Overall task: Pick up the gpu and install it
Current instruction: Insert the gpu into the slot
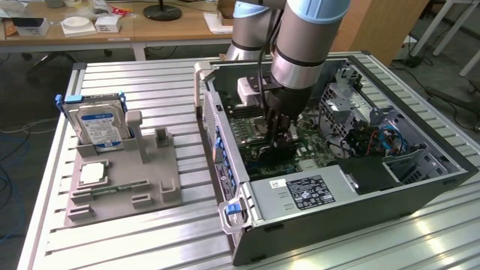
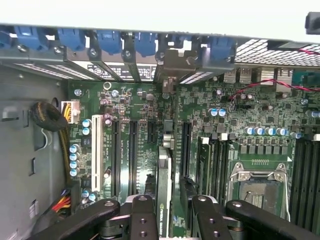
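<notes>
The gpu (image 2: 164,192) is a thin dark card seen edge-on, standing upright over the green motherboard (image 2: 235,115) between two long black slots. Its metal end bracket (image 2: 172,62) sits against the row of rear slot openings with blue clips. My gripper (image 2: 172,212) is shut on the card, one black finger on each side of its upper edge. In the exterior view my gripper (image 1: 279,132) reaches straight down into the open computer case (image 1: 338,225), with the dark gpu (image 1: 281,154) below it, low over the board. I cannot tell whether the card's edge is fully down in the slot.
A silver hard drive (image 1: 98,124) with a blue-white label stands in the grey fixture (image 1: 120,174) at the exterior view's left, with a small green memory stick (image 1: 112,188) lying there. Inside the case are the power supply (image 1: 300,194), the CPU socket (image 2: 260,185) and cables (image 2: 50,120).
</notes>
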Controlling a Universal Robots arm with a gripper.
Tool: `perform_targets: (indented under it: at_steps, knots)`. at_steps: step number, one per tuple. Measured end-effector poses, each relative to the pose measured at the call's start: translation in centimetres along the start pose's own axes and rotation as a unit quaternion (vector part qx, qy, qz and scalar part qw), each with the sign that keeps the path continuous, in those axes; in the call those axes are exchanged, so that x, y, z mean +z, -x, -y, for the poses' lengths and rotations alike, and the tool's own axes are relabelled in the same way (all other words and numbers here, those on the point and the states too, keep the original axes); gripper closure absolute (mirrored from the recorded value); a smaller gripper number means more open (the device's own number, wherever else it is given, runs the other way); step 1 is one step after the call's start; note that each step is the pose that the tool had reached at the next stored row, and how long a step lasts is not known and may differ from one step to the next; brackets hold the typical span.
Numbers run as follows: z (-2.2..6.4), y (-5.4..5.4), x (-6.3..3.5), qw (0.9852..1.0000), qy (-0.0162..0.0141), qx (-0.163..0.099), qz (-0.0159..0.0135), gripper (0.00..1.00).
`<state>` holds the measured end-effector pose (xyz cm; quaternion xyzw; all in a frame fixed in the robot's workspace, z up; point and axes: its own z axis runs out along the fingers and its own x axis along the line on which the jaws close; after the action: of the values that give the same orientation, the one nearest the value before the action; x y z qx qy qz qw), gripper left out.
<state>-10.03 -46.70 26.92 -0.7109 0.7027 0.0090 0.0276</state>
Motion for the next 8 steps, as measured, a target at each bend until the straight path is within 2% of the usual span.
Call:
perform_targets:
  at_steps: [8]
  knots:
    - [0.02,0.04,-0.88,1.0,-0.0016,0.0,0.0,0.66]
